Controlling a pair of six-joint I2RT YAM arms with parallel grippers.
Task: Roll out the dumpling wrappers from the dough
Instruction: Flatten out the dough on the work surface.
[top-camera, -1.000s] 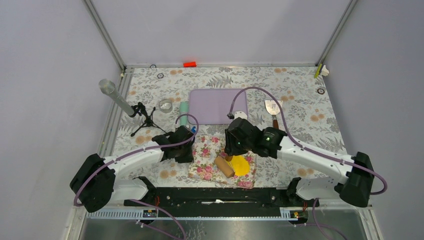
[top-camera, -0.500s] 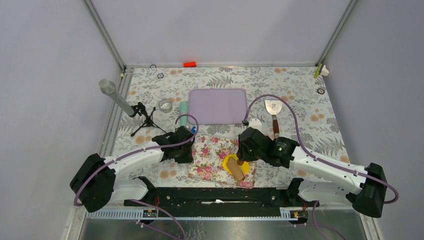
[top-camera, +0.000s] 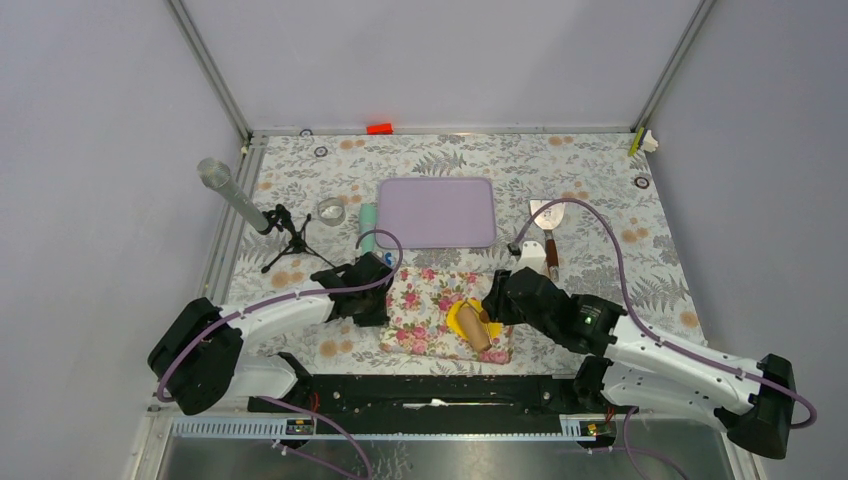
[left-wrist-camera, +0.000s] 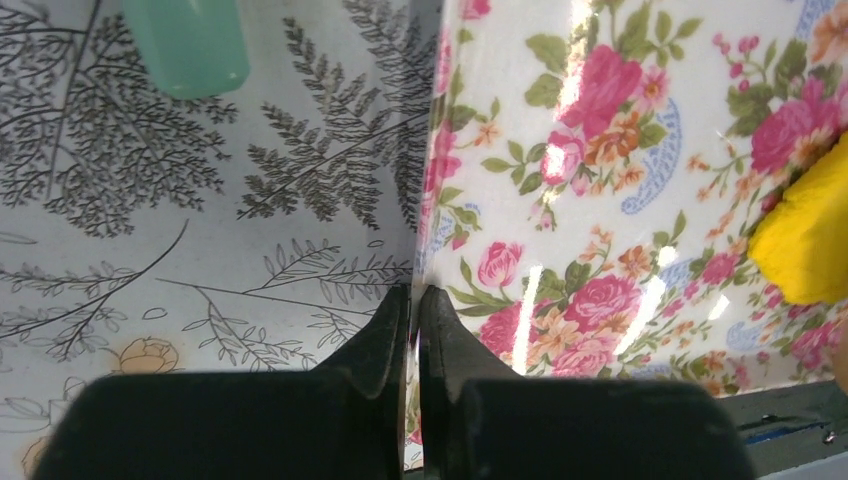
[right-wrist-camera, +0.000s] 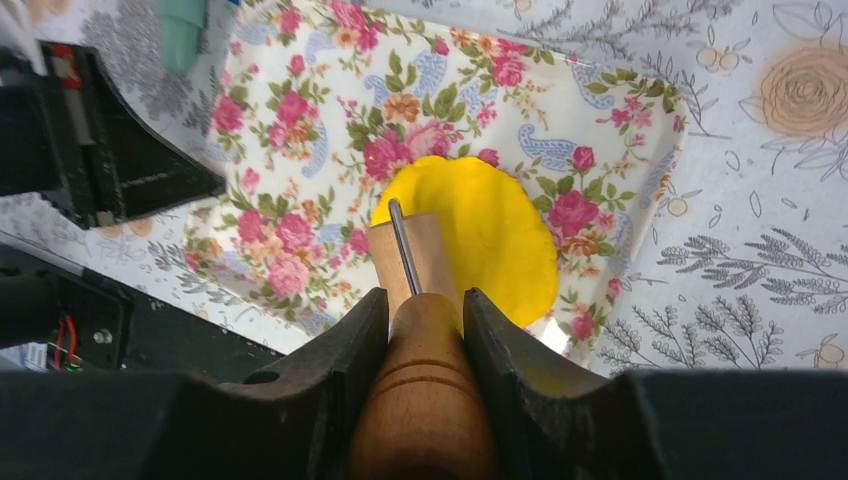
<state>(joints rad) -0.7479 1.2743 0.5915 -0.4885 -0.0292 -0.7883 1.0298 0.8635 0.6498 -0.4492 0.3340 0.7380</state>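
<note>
Rolling is the step in hand, judging by how the tools lie. Your right gripper (right-wrist-camera: 425, 300) is closed part-way round the handle of the light-brown wooden rolling pin (right-wrist-camera: 418, 250). The pin's barrel rests on the near part of the bright yellow dough (right-wrist-camera: 490, 235), a flattened round.

The dough lies on the glossy rose-patterned floral mat (right-wrist-camera: 300, 130), toward its right side. The mat is spread on the fern-printed counter (top-camera: 600, 190).

Your left gripper (left-wrist-camera: 413, 298) is shut, its jaws meeting on the mat's left edge. It appears to pinch that edge and pin the sheet down.

No separate finished dumpling wrappers show in any view, so the task looks far from complete.

The next move calls for an even stroke of the barrel across the yellow round, held level and pressed lightly. Your left grip should anchor the mat meanwhile.

Note two risks:
- The dough lies near the mat's right edge, so the barrel could run off onto the counter.
- Soft dough may cling to the wood and lift.
</note>
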